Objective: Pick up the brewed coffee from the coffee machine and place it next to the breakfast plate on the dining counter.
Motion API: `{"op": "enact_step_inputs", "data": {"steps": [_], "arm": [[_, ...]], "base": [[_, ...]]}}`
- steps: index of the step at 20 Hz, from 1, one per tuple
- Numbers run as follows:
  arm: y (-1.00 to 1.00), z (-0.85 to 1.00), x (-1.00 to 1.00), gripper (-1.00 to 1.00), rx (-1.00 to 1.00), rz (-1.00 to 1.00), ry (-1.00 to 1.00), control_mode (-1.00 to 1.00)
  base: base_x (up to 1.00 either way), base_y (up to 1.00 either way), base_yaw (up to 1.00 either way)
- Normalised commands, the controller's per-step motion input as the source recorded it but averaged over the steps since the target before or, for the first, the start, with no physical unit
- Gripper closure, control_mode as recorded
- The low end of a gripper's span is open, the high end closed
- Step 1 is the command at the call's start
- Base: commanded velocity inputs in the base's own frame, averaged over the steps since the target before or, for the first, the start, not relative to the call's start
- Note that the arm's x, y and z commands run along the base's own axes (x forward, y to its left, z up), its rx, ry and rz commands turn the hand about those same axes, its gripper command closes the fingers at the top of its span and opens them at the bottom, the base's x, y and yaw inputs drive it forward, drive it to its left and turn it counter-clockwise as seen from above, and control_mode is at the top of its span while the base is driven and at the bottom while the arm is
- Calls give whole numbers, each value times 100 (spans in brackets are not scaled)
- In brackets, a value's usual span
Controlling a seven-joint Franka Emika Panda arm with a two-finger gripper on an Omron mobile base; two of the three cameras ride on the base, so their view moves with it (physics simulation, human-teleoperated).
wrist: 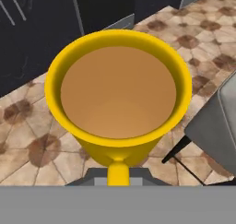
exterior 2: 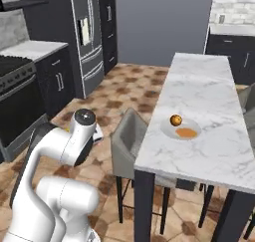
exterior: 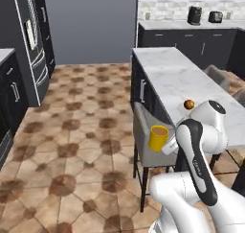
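Our claw (wrist: 118, 178) pinches the yellow mug's (exterior: 158, 137) handle; we keep it level toward the breakfast plate (exterior: 184, 108) at two o'clock.

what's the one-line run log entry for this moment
phase: carry | jaws: shut on yellow mug handle | mug: upright, full, above floor beside grey chair | breakfast plate: on dining counter
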Motion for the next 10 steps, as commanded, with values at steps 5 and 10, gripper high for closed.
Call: {"op": "enact_step_inputs", "data": {"steps": [5, 10], "arm": [[0, 0, 0, 100, 0, 0, 0, 100], [0, 0, 0, 100, 0, 0, 0, 100]], "base": [[41, 87, -76], [54, 82, -77]]}}
